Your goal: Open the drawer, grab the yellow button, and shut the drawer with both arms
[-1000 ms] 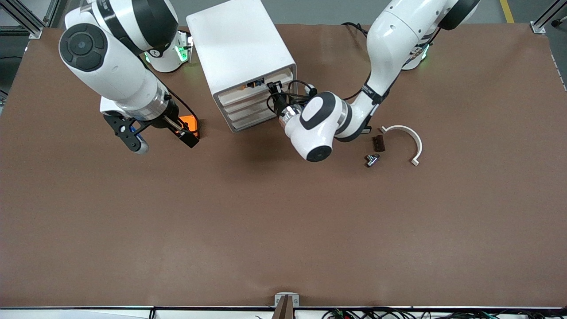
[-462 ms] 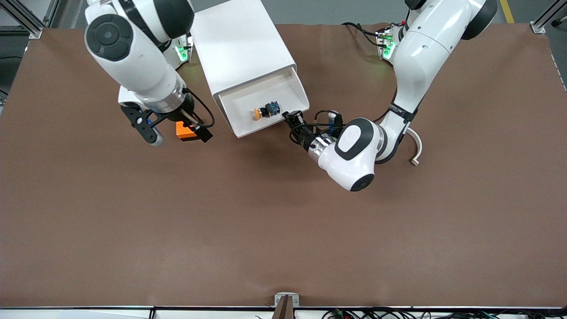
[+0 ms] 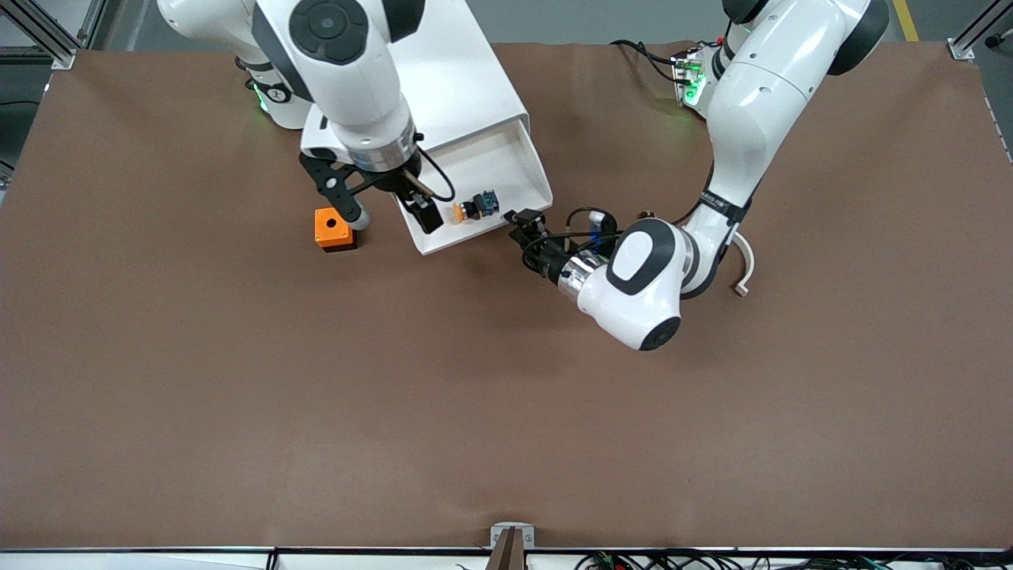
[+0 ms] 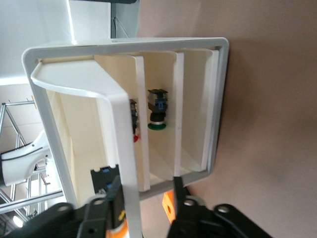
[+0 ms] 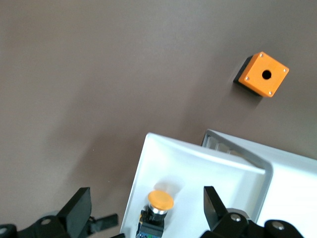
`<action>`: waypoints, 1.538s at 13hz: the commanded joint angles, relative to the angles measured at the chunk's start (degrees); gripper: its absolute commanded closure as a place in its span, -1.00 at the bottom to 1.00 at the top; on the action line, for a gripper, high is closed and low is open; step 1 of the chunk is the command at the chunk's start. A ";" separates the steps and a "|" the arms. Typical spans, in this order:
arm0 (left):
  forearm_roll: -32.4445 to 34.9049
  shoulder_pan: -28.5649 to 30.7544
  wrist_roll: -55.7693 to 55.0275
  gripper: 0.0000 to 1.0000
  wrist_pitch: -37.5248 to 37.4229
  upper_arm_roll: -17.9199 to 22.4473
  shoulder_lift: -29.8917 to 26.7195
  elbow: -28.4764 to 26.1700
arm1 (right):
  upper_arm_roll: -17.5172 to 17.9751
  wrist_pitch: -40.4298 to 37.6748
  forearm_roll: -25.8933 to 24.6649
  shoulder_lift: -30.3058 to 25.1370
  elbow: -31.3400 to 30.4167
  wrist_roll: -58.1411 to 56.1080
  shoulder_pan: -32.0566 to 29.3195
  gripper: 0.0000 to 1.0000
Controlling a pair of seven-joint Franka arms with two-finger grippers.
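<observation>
The white cabinet (image 3: 443, 71) stands near the arms' bases. Its top drawer (image 3: 495, 162) is pulled out. The button (image 3: 474, 207), with an orange cap and a dark body, lies in the drawer near its front edge. My left gripper (image 3: 524, 228) is at the drawer's front corner. In the left wrist view it (image 4: 143, 203) is open and straddles the drawer's front lip (image 4: 119, 129). My right gripper (image 3: 392, 215) hangs open over the drawer's other front corner. In the right wrist view the button (image 5: 159, 202) lies between the spread right gripper (image 5: 148, 210).
An orange square box with a hole (image 3: 332, 229) sits on the table beside the drawer, toward the right arm's end. A white curved part (image 3: 746, 261) lies partly hidden by the left arm. A lower drawer holds a green-capped button (image 4: 157, 106).
The left gripper pulled the top drawer out, uncovering the button. The right arm swung from over the orange box to over the open drawer.
</observation>
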 commanded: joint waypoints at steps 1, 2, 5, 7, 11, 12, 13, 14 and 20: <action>-0.17 2.26 0.41 -1.00 -1.40 -0.01 0.59 3.72 | -0.61 0.76 -0.56 0.37 0.00 3.07 1.88 -1.00; 0.18 2.87 0.58 -1.00 -1.85 0.08 0.68 5.04 | -0.61 1.20 -0.47 0.81 0.00 4.47 2.76 -1.00; 0.71 6.47 9.85 -1.00 -1.85 2.01 0.33 5.67 | -0.52 3.04 -0.20 2.04 0.00 10.00 5.92 -1.00; 3.07 6.92 18.65 -1.00 -1.85 4.38 -0.72 5.67 | -0.61 4.45 -0.20 3.27 0.00 13.87 7.94 -1.00; 12.64 6.83 34.39 -1.00 -1.85 4.65 -3.53 5.67 | -0.52 6.30 0.15 6.34 0.18 17.83 9.80 -1.00; 14.93 6.92 38.08 -1.00 -1.94 4.22 -4.50 5.58 | -0.52 6.30 0.32 6.70 0.18 18.19 9.80 -1.00; 16.17 6.66 40.29 -1.00 -1.94 4.12 -4.94 5.58 | -0.52 6.30 0.32 6.88 0.18 18.63 9.80 -1.00; 17.22 6.31 43.01 -1.00 -2.37 4.12 -5.38 5.58 | -0.52 6.21 0.76 7.14 0.18 19.15 10.23 -1.00; 35.32 6.48 70.76 -1.00 -9.06 0.53 -14.16 4.79 | -0.52 5.68 1.12 7.76 0.00 19.86 10.94 -1.00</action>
